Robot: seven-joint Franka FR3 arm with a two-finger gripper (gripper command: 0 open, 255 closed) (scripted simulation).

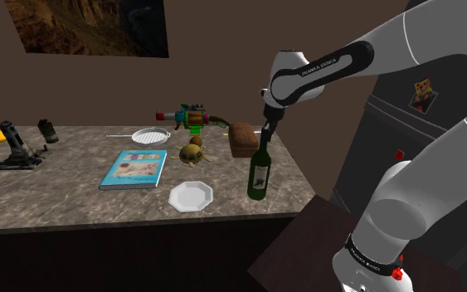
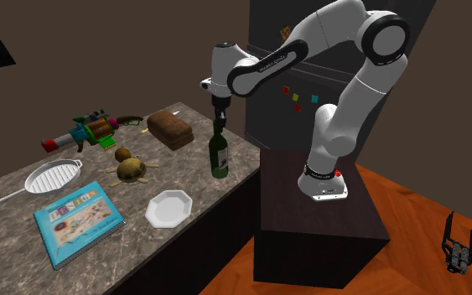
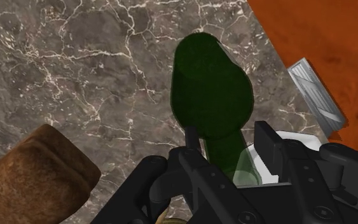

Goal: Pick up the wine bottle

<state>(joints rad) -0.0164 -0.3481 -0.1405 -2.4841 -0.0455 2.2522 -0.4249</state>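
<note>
Veined worktop (image 1: 57,192); wine bottle (image 1: 259,170) upright near its edge.
We cannot tell if the claw (image 1: 265,130) pinches its neck; loose, it may topple.

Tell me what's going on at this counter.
The white arm reaches over the marbled counter, with its black gripper down at the neck of a dark green wine bottle. The bottle stands upright on the counter near the edge, beside a brown loaf, and is not yet lifted.
</note>
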